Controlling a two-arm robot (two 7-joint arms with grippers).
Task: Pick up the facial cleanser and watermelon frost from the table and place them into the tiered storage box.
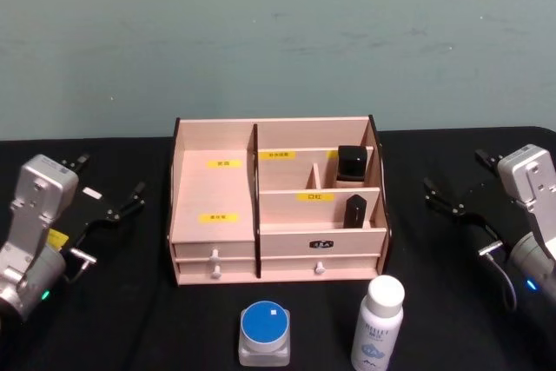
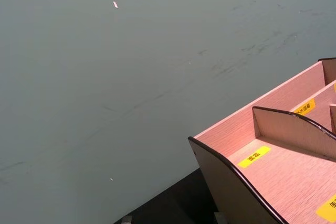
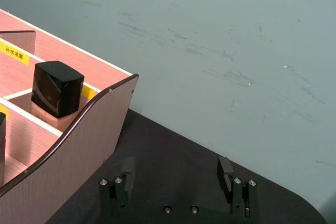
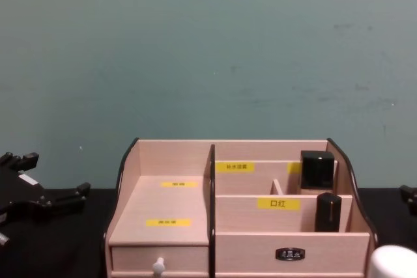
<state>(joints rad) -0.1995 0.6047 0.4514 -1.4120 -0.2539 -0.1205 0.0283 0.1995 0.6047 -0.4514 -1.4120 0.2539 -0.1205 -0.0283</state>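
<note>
Facial cleanser (image 1: 379,323) and watermelon frost (image 1: 265,333) sit on the surface (image 1: 130,319) at 5 and 6 o'clock from the tiered storage box (image 1: 213,190), so neither is placed yet. The left tool (image 1: 109,178) and right tool (image 1: 460,178) hover wide and empty at 9 and 3 o'clock.

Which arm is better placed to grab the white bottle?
Probably right. The white bottle stands right of centre, on the same side as the open right claw; the left claw sits past the far end of the tiered storage box.
</note>
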